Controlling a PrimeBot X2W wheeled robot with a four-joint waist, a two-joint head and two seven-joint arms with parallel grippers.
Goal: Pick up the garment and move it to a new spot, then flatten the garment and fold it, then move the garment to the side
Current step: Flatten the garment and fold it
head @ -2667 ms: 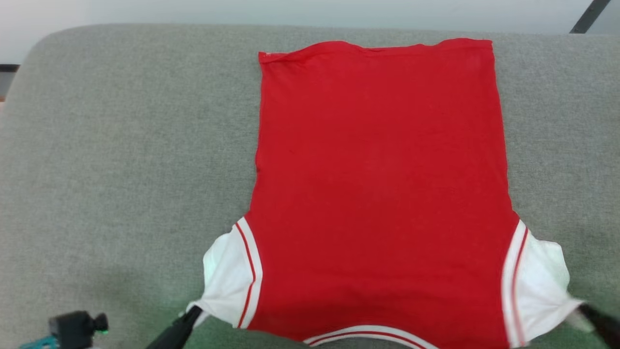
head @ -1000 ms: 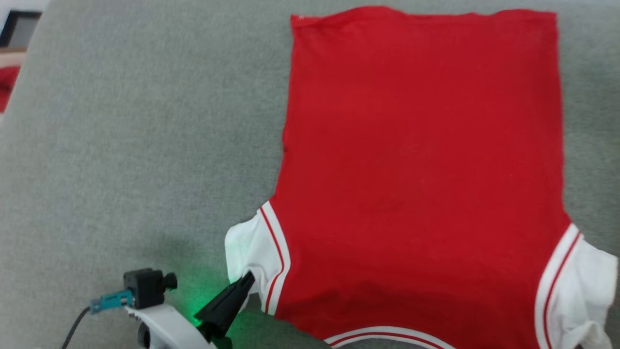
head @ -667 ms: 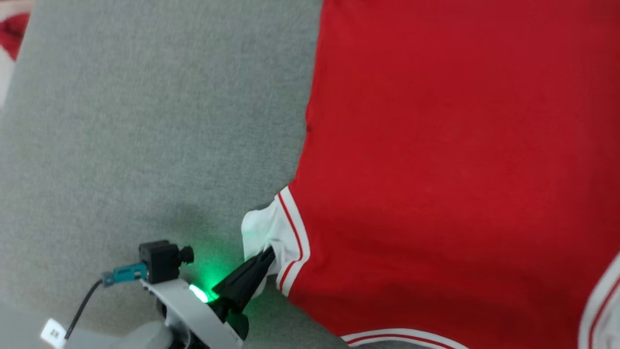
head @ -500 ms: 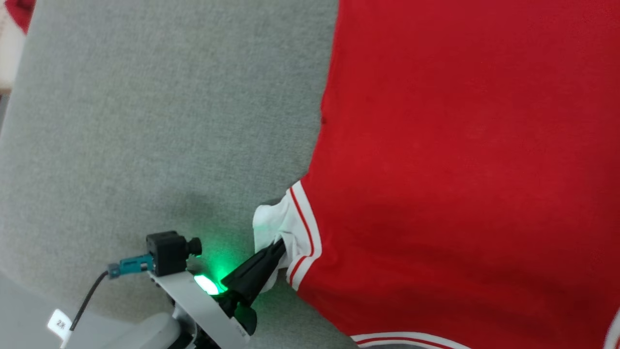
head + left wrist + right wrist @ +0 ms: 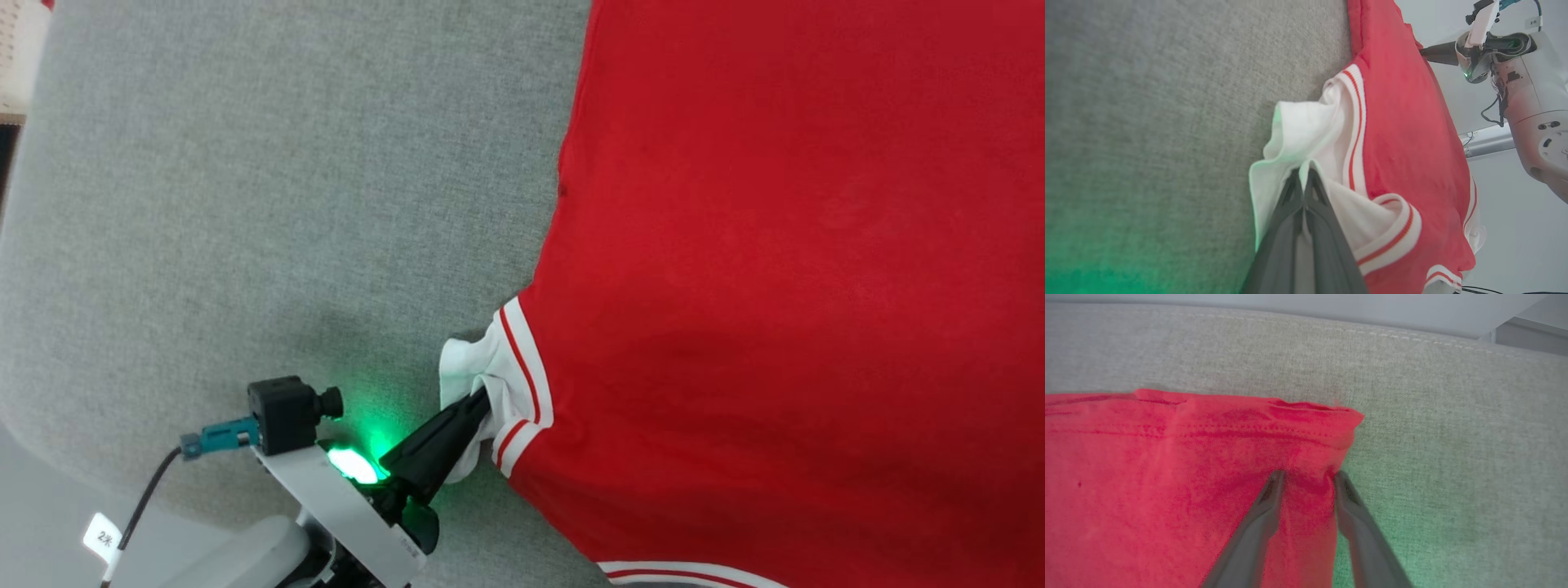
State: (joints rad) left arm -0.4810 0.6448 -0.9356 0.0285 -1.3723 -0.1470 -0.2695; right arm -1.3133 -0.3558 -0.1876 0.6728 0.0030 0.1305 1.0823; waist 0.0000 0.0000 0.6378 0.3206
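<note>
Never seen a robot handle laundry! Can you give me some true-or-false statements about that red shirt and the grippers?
1. The left gripper is shut on a white sleeve of the red jersey-style shirt. True.
2. The shirt lies on a wooden table. False: it lies on grey woven upholstery.
3. The right gripper has its fingers apart, with red cloth by the shirt's corner between them. True.
4. The shirt is rolled into a ball. False: its body is spread flat.
</note>
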